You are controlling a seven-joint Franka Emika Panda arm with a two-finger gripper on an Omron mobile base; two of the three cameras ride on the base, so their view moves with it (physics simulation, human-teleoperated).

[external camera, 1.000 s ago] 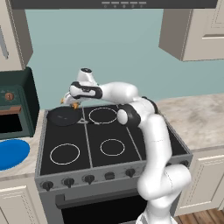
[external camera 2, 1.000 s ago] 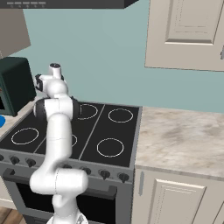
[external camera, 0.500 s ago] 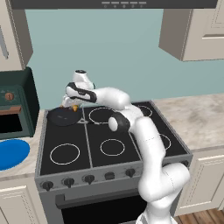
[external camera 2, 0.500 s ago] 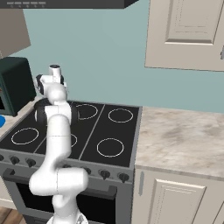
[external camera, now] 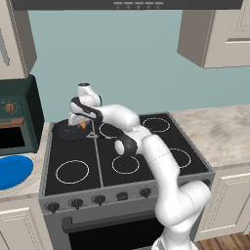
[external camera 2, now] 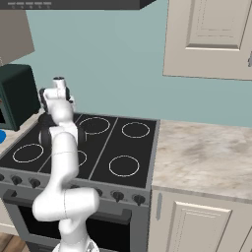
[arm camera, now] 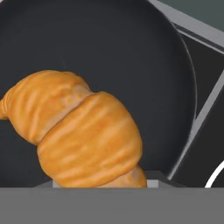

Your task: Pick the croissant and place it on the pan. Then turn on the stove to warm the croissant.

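Croissant (arm camera: pixel 78 131): we log it pinched in our fingers (external camera: pixel 80 125), widely parted, above the pan (external camera: pixel 68 132) at the stove's (external camera: pixel 122 156) back-left corner.

Golden-orange croissant (arm camera: pixel 78 135) with paler stripes, black pan (arm camera: pixel 131 52), black stove (external camera: pixel 146 146) ringed white, blue plate (external camera: pixel 12 171).

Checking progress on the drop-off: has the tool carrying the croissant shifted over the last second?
Yes. The tool with the golden crescent croissant moved down toward the small round black frying pan.
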